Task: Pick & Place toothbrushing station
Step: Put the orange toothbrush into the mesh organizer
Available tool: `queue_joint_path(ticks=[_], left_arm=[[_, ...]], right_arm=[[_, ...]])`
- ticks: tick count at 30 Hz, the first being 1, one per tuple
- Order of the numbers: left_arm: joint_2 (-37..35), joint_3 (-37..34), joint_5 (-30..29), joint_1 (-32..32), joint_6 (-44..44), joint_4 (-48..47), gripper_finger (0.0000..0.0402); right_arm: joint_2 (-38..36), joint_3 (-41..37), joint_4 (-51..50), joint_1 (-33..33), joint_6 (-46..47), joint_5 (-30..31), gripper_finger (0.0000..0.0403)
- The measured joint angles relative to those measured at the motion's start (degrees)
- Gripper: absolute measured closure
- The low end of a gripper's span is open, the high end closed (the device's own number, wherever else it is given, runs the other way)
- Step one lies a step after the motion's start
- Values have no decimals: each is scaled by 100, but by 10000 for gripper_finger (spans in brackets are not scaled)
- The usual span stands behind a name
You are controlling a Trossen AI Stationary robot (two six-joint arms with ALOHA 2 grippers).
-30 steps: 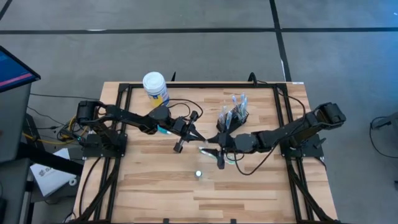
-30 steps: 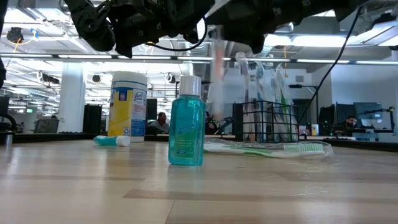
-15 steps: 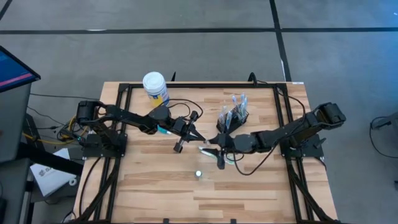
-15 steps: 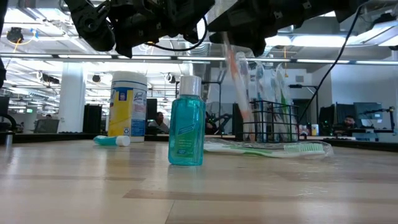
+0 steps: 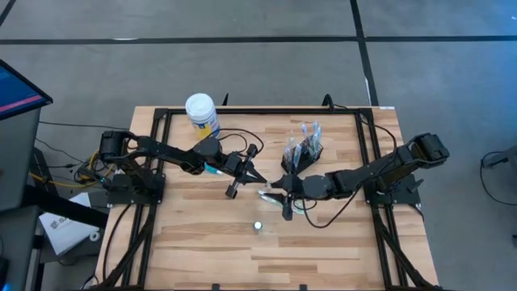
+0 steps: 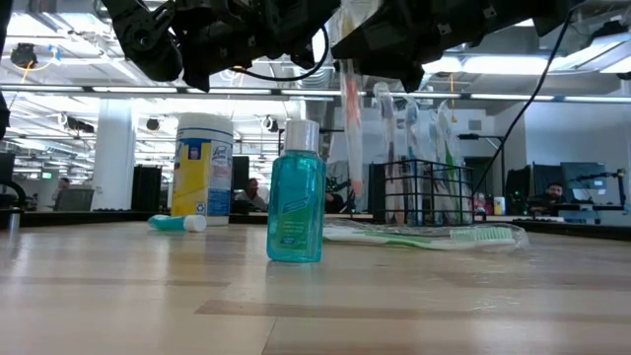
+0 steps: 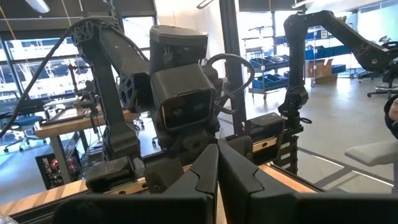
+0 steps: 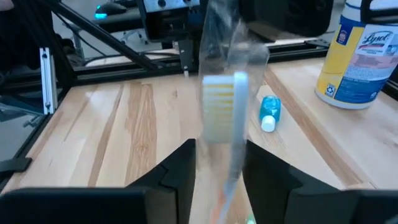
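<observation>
Right gripper (image 8: 217,168) fingers closed further on wrapped toothbrush (image 8: 219,112), now near upright; left gripper (image 7: 217,171) shut, still holding it by the wrapper

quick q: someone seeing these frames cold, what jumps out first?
Probably the wrapped toothbrush standing between the right gripper's fingers at mid-table, just in front of the black mesh holder full of brushes. In the low view the teal bottle stands alone up front, with a green toothbrush lying flat behind it. The left gripper hangs shut above the table's middle.
</observation>
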Motion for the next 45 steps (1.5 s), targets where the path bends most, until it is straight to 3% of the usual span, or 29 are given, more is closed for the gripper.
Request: queue_joint_path(ticks=[7,20,28,38,45], left_arm=[[0,0,-2,0,0,0,401],[0,0,-236,0,-44,12,386],[-132,-67,-189,16,-41,0,315],[-918,-731,-230,126,78,13,260],[-749,-743,-301,125,143,17,262]], right_arm=[[0,0,24,-25,-141,11,387],[0,0,64,-53,-217,164,398],[-6,0,48,-51,-262,204,398],[-539,-9,-527,55,-280,1186,398],[-1360,-163,-1615,665,16,2919,398]])
